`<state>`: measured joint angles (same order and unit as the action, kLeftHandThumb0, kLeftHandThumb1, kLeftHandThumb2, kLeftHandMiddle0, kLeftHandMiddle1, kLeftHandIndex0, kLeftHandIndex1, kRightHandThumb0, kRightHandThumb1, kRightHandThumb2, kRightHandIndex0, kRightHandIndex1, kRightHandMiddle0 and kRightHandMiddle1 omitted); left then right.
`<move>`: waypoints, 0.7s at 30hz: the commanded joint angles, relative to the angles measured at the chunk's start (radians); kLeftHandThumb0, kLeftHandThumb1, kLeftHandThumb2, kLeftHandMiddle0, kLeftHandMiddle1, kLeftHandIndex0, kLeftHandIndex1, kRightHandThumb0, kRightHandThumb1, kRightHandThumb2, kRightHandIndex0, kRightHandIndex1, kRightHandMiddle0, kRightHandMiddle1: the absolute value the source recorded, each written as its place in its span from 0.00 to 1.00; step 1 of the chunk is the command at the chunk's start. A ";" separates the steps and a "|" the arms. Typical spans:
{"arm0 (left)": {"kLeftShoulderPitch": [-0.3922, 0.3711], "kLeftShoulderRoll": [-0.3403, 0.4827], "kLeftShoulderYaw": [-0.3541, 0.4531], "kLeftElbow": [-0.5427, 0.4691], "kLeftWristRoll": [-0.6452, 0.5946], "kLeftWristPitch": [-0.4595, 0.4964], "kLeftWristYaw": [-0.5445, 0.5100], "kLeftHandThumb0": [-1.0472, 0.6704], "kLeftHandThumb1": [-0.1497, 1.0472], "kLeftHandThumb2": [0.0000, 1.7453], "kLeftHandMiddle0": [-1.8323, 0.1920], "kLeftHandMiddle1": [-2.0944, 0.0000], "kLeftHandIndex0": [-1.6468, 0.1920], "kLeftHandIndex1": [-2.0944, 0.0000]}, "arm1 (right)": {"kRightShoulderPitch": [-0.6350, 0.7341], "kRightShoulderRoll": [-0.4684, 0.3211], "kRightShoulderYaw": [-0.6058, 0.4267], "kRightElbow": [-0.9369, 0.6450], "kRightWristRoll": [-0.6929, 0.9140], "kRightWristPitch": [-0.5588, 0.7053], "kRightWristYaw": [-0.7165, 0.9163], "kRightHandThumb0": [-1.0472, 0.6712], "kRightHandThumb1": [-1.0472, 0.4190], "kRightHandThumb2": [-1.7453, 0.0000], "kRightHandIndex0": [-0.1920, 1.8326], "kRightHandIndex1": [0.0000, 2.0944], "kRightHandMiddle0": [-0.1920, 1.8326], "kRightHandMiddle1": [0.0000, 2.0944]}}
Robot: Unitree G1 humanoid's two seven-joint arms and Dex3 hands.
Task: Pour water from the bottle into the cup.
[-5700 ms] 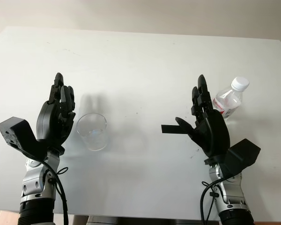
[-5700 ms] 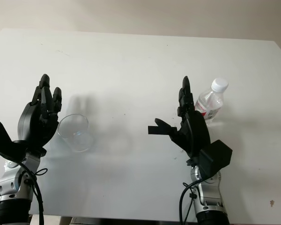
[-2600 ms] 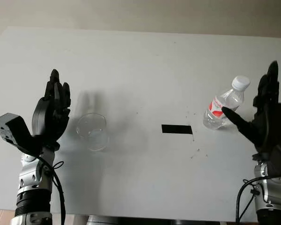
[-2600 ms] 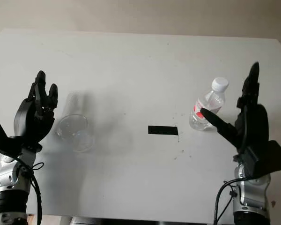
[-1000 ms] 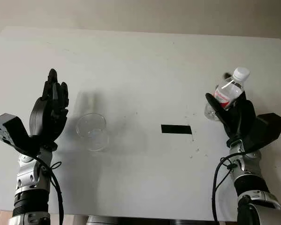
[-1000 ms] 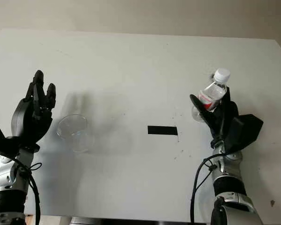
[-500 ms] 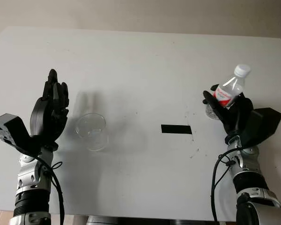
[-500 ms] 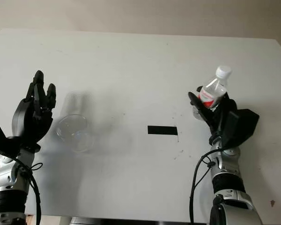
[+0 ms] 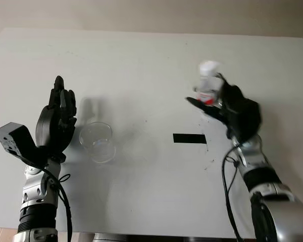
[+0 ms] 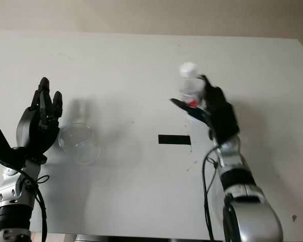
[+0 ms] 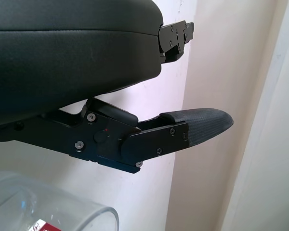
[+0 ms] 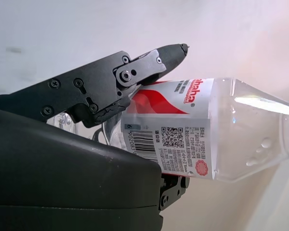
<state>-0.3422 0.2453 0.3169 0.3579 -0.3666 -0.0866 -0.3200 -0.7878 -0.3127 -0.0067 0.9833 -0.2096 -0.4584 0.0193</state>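
The right hand [image 9: 232,113] – clenched on the water bottle [image 9: 208,85] – had carried it from the tabletop's right edge toward the cup [image 9: 97,142], so pouring looked near; the left hand [image 9: 55,123] stayed open just beside it.

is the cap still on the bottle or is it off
On. The white cap sits atop the bottle, which the right hand holds lifted above the table. The cup stands by the open left hand.

White table [image 9: 141,60], clear cup [image 9: 97,142], black strip [image 9: 189,138] near centre

Cup [image 9: 97,142] left, lifted bottle [image 9: 208,84] right
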 commanded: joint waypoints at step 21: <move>0.009 -0.015 -0.007 -0.018 0.001 -0.006 0.006 0.16 1.00 0.37 1.00 1.00 1.00 1.00 | -0.269 0.027 0.349 0.135 -0.373 -0.069 -0.205 0.53 0.00 0.91 0.53 1.00 0.39 1.00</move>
<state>-0.3421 0.2351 0.3121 0.3519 -0.3648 -0.0854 -0.3095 -1.0230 -0.2879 0.3305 1.1159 -0.5733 -0.5111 -0.1674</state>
